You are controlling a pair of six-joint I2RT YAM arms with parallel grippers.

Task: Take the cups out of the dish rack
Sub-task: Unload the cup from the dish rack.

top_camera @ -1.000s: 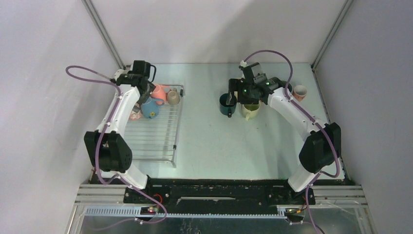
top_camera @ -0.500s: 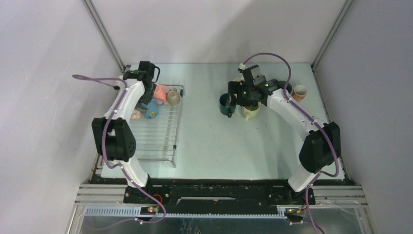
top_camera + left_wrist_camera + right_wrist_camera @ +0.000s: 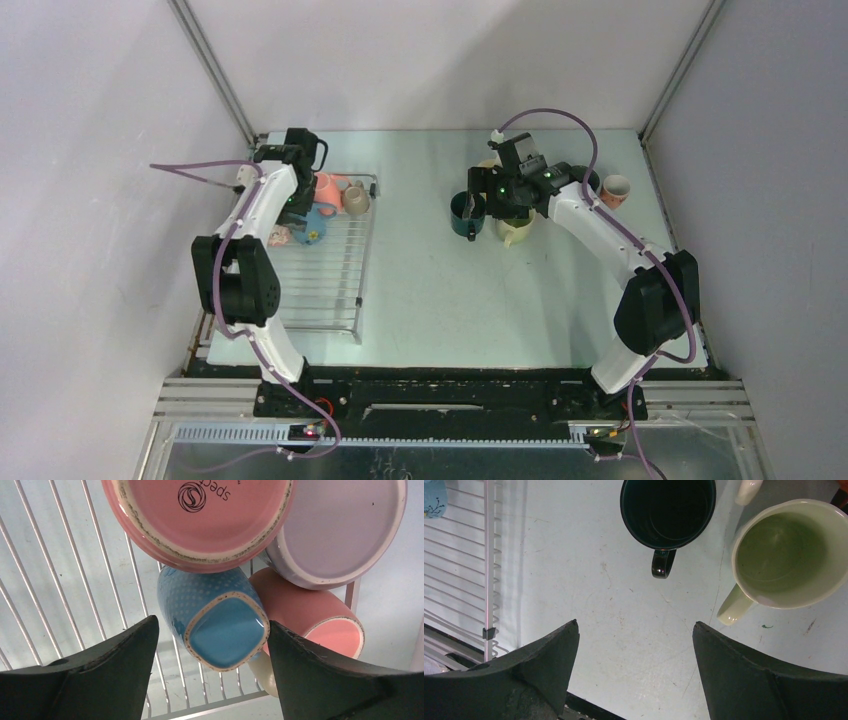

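The dish rack [image 3: 330,280] lies at the left with cups bunched at its far end. In the left wrist view a blue cup [image 3: 225,625] lies on its side on the rack bars [image 3: 75,580], square base toward me. A pink cup [image 3: 205,515], a lilac cup [image 3: 340,530] and another pink cup [image 3: 310,615] press around it. My left gripper [image 3: 212,621] is open and straddles the blue cup's base; the right finger sits at its corner and a gap shows on the left. My right gripper [image 3: 635,624] hangs open over bare table, near a dark green cup [image 3: 668,510] and a cream cup [image 3: 786,555].
Seen from above, the dark green cup [image 3: 465,215] and cream cup [image 3: 515,228] stand mid-table under the right wrist. Another small cup [image 3: 616,189] stands near the far right wall. A beige cup [image 3: 356,199] sits at the rack's far right corner. Enclosure walls close in on both sides.
The left arm's elbow has swung toward the rack and its wrist has settled over the cup cluster, the jaws narrowing slightly around the blue cup. The right arm has barely moved.
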